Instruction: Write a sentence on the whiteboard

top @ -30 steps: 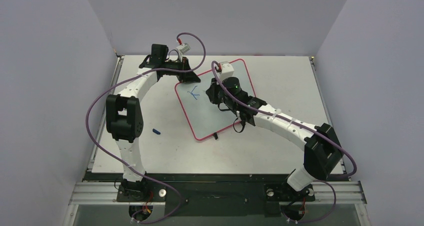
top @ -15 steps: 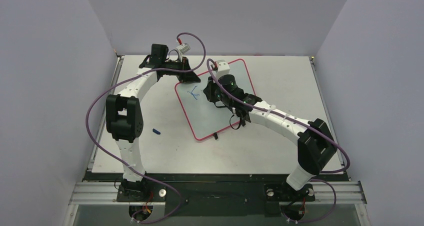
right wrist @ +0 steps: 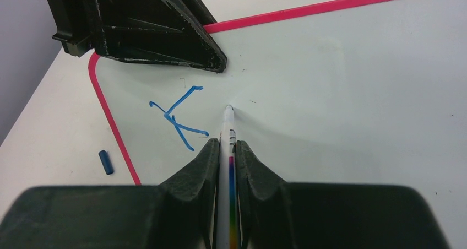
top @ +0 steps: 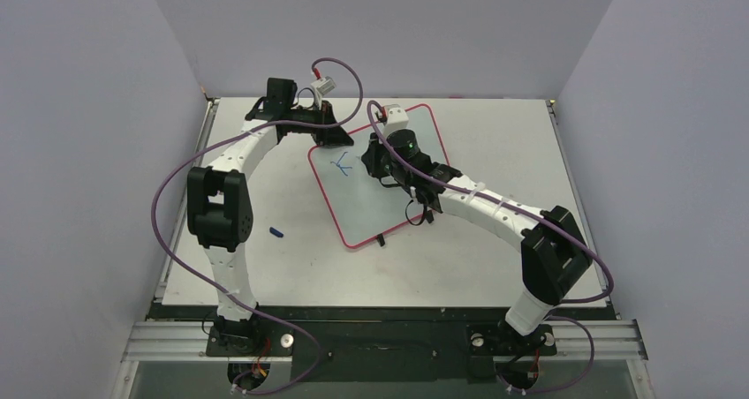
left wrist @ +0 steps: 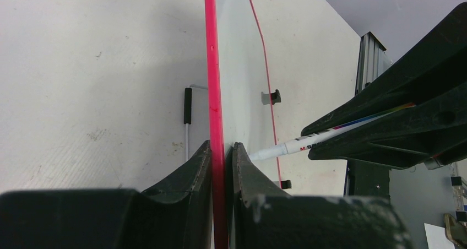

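Right gripper [right wrist: 226, 150] pinches my marker [right wrist: 227, 125], tip seemingly touching board [right wrist: 341, 84] right of the letter [right wrist: 179, 117]; left gripper [left wrist: 222, 147] clamps it.

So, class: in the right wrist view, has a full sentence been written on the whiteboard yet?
No, only one blue K-like mark shows on the whiteboard.

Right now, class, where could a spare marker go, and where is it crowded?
Bare table lies right of the whiteboard and between it and the arm bases. Crowded: the board's far-left corner, where left fingers clamp and right fingers hold the marker.
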`<state>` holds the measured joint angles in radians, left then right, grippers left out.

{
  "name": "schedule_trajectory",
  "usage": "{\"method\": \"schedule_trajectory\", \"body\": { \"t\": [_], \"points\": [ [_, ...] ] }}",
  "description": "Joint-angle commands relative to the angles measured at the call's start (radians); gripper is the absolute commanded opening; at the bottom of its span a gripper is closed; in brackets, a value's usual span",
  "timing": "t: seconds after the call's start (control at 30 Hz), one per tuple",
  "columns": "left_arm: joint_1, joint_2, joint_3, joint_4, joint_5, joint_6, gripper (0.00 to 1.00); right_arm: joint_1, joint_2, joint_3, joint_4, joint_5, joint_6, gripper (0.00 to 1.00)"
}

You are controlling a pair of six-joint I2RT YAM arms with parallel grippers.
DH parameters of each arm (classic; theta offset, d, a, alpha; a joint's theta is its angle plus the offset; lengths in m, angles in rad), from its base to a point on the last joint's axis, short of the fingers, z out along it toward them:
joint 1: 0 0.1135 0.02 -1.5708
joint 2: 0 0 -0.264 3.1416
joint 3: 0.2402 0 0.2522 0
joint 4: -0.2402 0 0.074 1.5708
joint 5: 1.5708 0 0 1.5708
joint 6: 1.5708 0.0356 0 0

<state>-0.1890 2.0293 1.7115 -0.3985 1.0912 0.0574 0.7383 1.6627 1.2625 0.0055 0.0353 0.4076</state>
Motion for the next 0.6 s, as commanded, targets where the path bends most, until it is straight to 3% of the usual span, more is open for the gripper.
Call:
{"method": "schedule_trajectory", "body": {
  "t": [0.0, 0.37, 0.57],
  "points": [
    [-0.024, -0.047, -0.003, 0.009, 0.045, 0.110, 0.00, -0.005, 0.022, 0.000, 0.036, 0.002, 0.013, 0.00],
    [-0.025, -0.050, -0.002, 0.010, 0.045, 0.110, 0.00, 0.005, -0.059, -0.128, 0.040, 0.026, 0.046, 0.00],
    [-0.025, -0.052, -0.003, 0.009, 0.045, 0.111, 0.00, 0.016, -0.091, -0.103, 0.019, 0.035, 0.039, 0.00]
  ]
}}
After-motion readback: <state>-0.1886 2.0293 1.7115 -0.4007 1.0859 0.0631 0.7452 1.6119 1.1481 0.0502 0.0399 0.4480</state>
